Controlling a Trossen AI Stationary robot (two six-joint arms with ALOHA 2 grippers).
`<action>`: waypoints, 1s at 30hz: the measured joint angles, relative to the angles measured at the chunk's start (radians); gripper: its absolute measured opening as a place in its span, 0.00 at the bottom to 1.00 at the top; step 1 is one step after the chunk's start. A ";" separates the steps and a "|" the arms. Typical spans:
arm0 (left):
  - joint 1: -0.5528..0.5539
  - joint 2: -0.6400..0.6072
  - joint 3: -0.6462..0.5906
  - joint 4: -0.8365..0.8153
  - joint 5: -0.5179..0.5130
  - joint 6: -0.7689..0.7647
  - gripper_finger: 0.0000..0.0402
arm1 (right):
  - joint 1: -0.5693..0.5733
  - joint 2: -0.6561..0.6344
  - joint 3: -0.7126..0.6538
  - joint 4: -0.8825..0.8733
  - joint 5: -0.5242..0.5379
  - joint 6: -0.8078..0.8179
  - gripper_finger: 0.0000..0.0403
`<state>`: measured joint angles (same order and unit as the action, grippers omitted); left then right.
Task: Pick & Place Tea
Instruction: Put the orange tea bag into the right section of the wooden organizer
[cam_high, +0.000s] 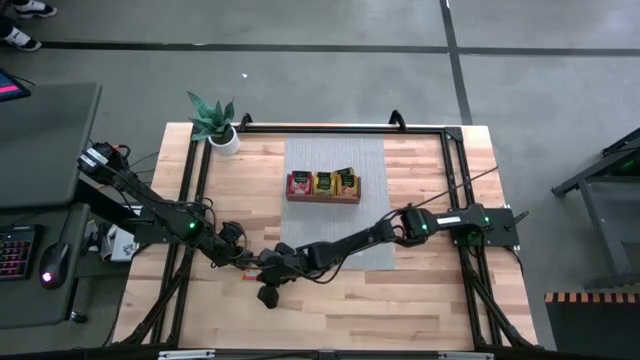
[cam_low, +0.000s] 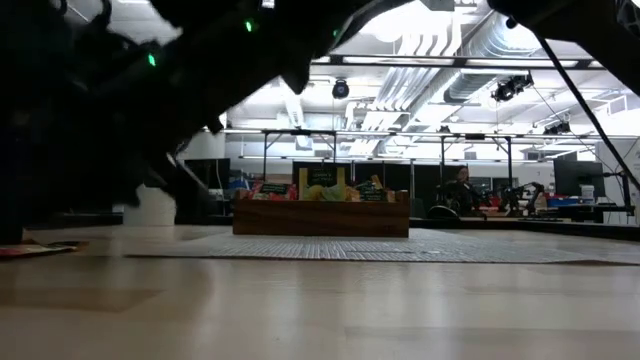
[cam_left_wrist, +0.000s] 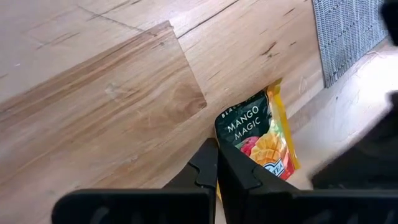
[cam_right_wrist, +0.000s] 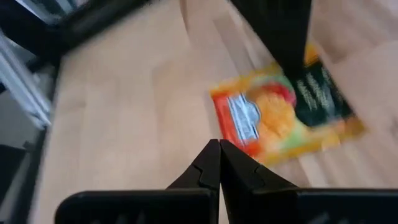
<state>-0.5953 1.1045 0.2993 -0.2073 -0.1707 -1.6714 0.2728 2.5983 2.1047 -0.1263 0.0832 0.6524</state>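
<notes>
My work surface is a light wooden table (cam_high: 420, 300) filling the centre of the high view. A grey woven mat (cam_high: 335, 160) lies on it at the upper middle. A brown wooden tray (cam_high: 323, 197) sits on the mat. A small potted plant (cam_high: 216, 124) stands at the table's upper left corner. One yellow tea packet (cam_left_wrist: 261, 140) lies flat on the bare wood at the lower left of centre, just beside the mat's edge.

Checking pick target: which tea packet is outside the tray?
The Mango Magic packet, yellow-edged, lying flat on the bare wood at the left gripper. The others stand in the wooden tray on the mat.
</notes>
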 joint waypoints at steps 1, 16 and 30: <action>0.000 0.000 0.000 0.000 0.000 0.001 0.00 | 0.000 -0.006 0.004 -0.001 0.002 -0.001 0.00; 0.000 -0.021 -0.002 -0.004 -0.067 0.087 0.00 | 0.012 -0.229 0.006 -0.401 0.016 -0.027 0.00; 0.000 -0.174 -0.002 0.055 -0.234 0.281 0.00 | 0.008 -0.495 0.007 -0.686 0.062 -0.082 0.00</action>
<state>-0.5953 0.9307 0.2977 -0.1524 -0.4052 -1.3907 0.2811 2.1032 2.1121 -0.8121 0.1452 0.5707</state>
